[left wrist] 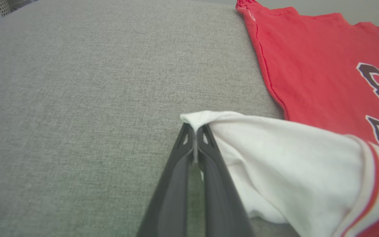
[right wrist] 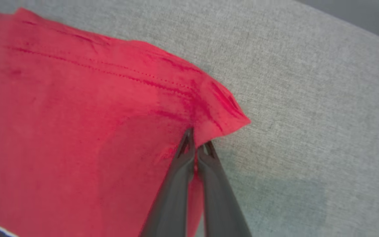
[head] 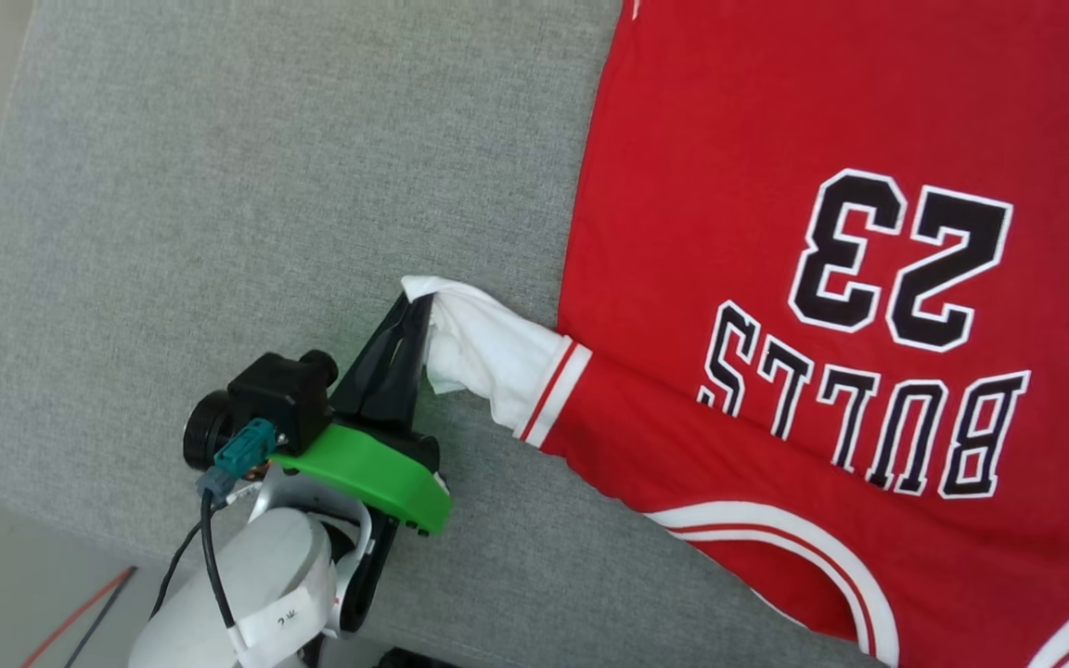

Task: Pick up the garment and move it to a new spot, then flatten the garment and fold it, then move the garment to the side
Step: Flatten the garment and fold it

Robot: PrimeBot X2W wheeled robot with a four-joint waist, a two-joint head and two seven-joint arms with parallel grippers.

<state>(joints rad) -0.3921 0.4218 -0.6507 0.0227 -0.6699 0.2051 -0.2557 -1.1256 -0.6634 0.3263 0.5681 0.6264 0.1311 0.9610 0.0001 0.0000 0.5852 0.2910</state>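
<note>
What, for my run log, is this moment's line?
left hand: shut on garment, white sleeve | right hand: shut on garment, red corner

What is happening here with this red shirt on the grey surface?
The robot is handling a red jersey that lies spread out, lettering up, on a grey fabric surface. Its left gripper is shut on the tip of the white sleeve. Its right gripper is shut on a red corner of the jersey. The jersey is not folded yet.
</note>
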